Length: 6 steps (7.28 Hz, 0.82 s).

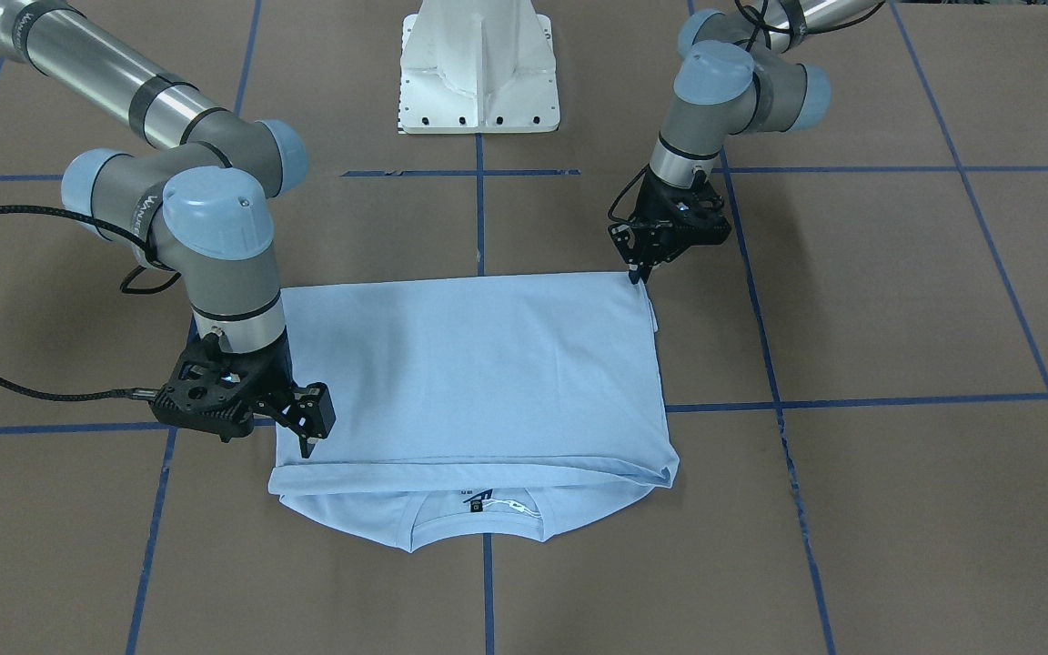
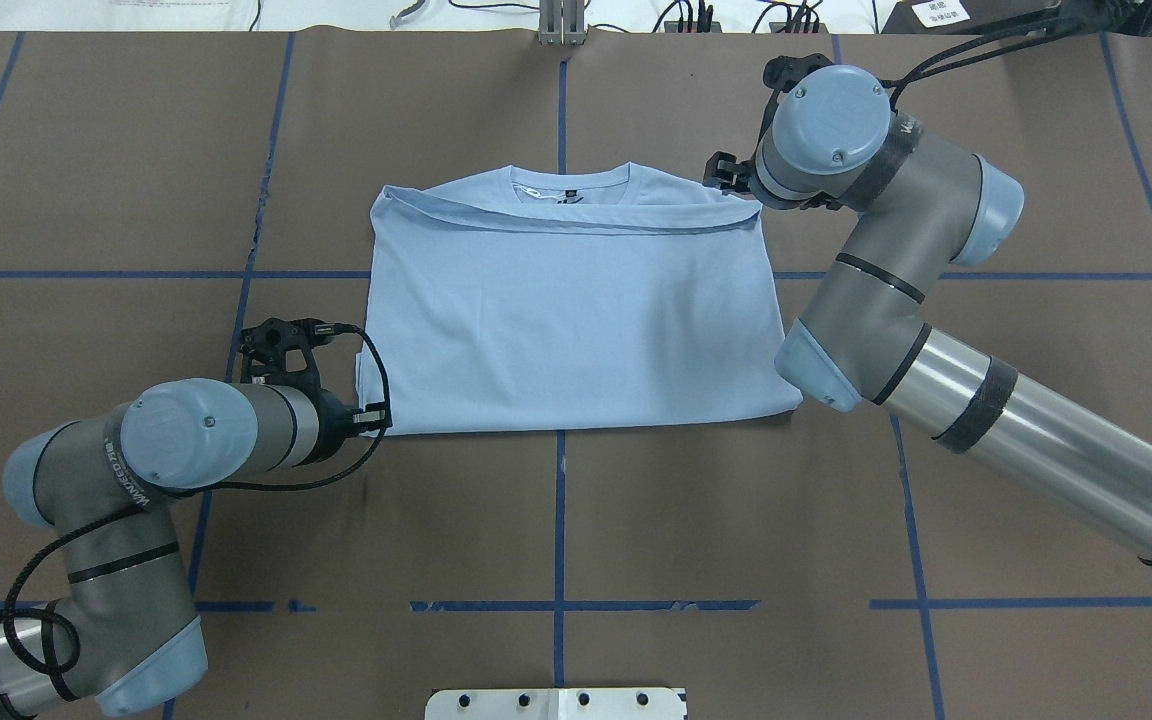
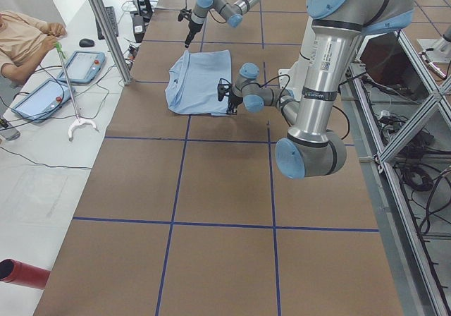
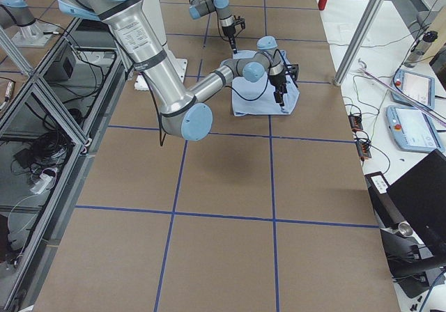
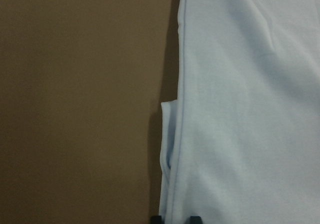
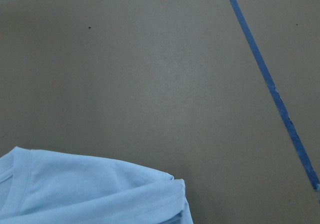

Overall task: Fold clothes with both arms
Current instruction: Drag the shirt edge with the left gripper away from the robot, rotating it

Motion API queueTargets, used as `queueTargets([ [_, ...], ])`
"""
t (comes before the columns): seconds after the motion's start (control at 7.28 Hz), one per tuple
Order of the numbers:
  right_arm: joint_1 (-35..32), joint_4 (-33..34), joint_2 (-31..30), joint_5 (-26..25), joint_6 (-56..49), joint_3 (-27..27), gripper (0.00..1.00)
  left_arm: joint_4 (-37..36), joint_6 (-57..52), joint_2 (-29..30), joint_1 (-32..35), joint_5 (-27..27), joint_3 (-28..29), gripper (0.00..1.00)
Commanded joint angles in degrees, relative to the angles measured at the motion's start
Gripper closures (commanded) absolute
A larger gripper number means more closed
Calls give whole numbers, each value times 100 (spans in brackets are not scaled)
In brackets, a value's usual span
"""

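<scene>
Nearest the robot: white bolted metal pedestal base [image 2: 556, 703], standing on a brown paper-covered table [image 2: 736, 500] marked off in blue tape lines.

Next out: left arm [image 2: 186, 440], silver tube with grey joints and light blue caps, bent low and reaching to the shirt's near left corner. Black two-finger left gripper [image 1: 637, 273] pointed down, tip at that corner. In the left wrist view, two dark fingertips [image 5: 194, 220] just showing at the bottom edge, a narrow gap apart, the shirt's side edge lying between them. Pinched or merely straddled: cannot tell.

Mid-table: light blue short-sleeved T-shirt [image 2: 576, 320], lying flat and folded once across, upper layer's edge [image 2: 576, 222] stopping just short of the neck. Surface smooth, few creases. Round ribbed collar [image 2: 596, 180] and dark neck label [image 1: 477, 499] left uncovered on the far side.

Farthest: right arm [image 2: 896, 250], elbow beside the shirt's near right corner, wrist above the far right corner. Black right gripper [image 1: 308, 448] pointed down at the upper layer's edge on that side. Fingers spread wide open. In the right wrist view, a shoulder corner of the shirt, brown table and a blue tape line.
</scene>
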State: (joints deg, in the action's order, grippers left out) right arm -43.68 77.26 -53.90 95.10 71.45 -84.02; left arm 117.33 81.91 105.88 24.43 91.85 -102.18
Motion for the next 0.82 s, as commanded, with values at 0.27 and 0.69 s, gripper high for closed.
queueTargets([
  [0.27,9,0,11,0,0,0,0,-18,-148,-23,87,17,-74,100],
  [0.69,9,0,11,-9,35,0,0,43,-1883,56,1235,26,642,100],
])
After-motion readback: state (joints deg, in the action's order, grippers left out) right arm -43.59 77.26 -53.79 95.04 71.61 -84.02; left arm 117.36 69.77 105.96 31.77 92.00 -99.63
